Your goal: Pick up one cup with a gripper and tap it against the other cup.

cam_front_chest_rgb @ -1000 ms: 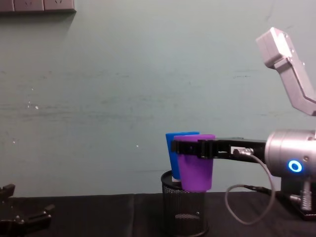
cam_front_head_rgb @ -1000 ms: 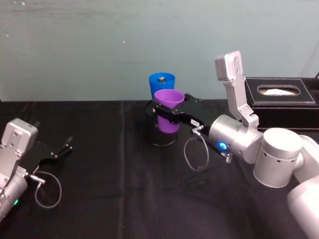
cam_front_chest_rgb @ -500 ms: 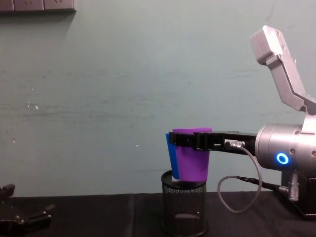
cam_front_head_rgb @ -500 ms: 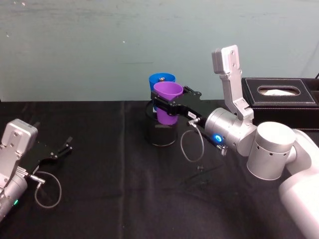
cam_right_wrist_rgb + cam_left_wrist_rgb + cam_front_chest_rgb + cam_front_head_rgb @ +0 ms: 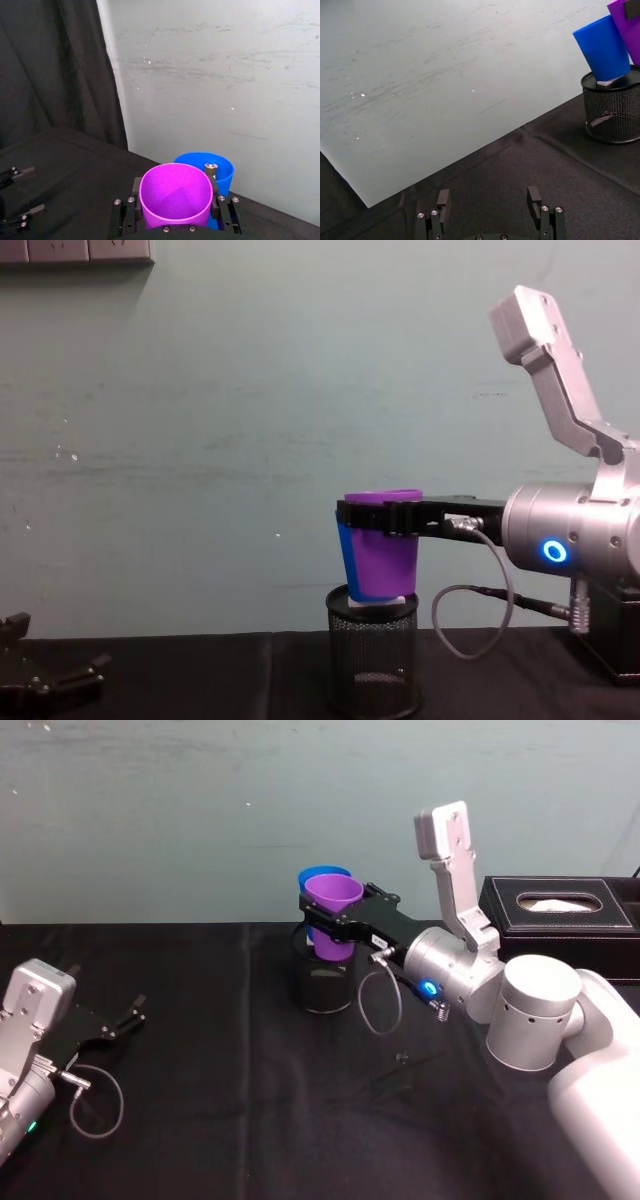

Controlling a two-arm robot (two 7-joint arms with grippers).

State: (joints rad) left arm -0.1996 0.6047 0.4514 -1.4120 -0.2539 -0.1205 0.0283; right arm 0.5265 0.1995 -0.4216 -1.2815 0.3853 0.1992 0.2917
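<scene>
Right hand (image 5: pixel 325 920) is closed round the purple cup (image 5: pixel 380 565) just under its rolled rim, a black finger on each side. It holds the cup upright in the air, with the base about level with the mouth of the black mesh pen holder (image 5: pixel 372 655) at the back of the table (image 5: pixel 200 1070). Close behind it, toward the wall, the blue cup (image 5: pixel 602 47) stands on the top of that holder.

Left hand (image 5: pixel 488 197) sits low over the table far off to the robot's left, fingers spread with nothing between them, well apart from both cups.

To my eye the purple cup is a light thing of thin, smooth plastic, stiff enough to carry but likely to flex if pinched hard. Its taper makes the spot under the rim the right place to hold, since the wider lip cannot slide down through the fingers. The blue cup looks just as light and is only perched on the holder, so a hard knock would probably tip it; a gentle touch, side to side, is all this wants.

From the front the blue cup is nearly all hidden behind the purple one, with only a sliver of its side showing. Its base is just above the holder's rim, resting on something pale I cannot make out. The two rims seem to overlap from above, but I cannot say whether they are touching or just beside each other
</scene>
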